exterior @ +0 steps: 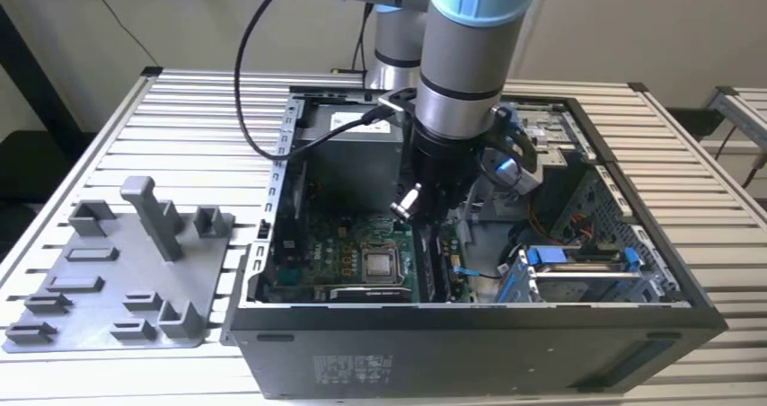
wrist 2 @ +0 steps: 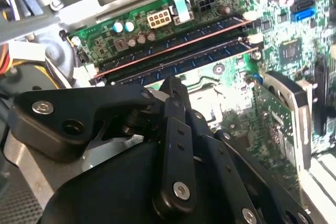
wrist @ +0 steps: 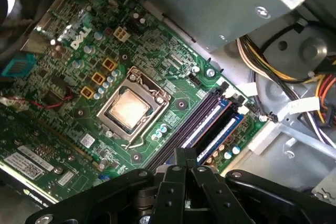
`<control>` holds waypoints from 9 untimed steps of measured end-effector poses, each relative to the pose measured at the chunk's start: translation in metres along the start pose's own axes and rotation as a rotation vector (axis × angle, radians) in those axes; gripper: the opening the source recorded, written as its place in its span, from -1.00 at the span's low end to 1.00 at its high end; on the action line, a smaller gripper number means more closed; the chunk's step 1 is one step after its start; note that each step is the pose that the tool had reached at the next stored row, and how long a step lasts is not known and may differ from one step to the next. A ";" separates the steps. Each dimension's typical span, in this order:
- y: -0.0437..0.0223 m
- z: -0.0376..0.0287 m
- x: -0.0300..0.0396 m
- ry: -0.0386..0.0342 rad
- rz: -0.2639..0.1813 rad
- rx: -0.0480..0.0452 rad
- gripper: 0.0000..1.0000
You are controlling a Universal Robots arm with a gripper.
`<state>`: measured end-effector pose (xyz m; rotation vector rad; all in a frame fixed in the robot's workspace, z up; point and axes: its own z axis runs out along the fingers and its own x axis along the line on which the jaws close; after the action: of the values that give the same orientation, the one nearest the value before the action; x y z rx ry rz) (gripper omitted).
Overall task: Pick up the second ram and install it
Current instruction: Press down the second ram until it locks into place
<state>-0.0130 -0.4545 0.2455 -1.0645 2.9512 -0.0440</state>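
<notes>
My gripper [exterior: 422, 219] reaches down inside the open computer case [exterior: 480, 312], over the green motherboard [wrist: 173, 85]. Its black fingers [wrist: 186, 157] are pressed together, shut, with nothing showing between them. In both wrist views they hover beside the long memory slots [wrist: 207, 121]. Two slim dark strips stand in those slots. The one nearer my fingertips [wrist 2: 184, 57] looks like the second ram, but I cannot tell them apart for sure. Another strip with a reddish edge [wrist 2: 168, 42] lies just beyond it. The square silver processor [wrist: 128, 107] sits beside the slots.
A metal power supply wall [wrist: 210, 9] and bundled cables [wrist: 294, 103] crowd one side of the slots. An expansion card [wrist: 31, 169] lies past the processor. Blue drive clips [exterior: 576, 255] sit at the exterior view's right. A grey fixture tray [exterior: 120, 280] lies outside the case.
</notes>
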 end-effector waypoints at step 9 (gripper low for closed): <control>0.0002 0.0036 0.0000 -0.0045 -0.159 0.0009 -0.79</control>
<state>-0.0131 -0.4544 0.2419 -1.2947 2.8553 -0.0433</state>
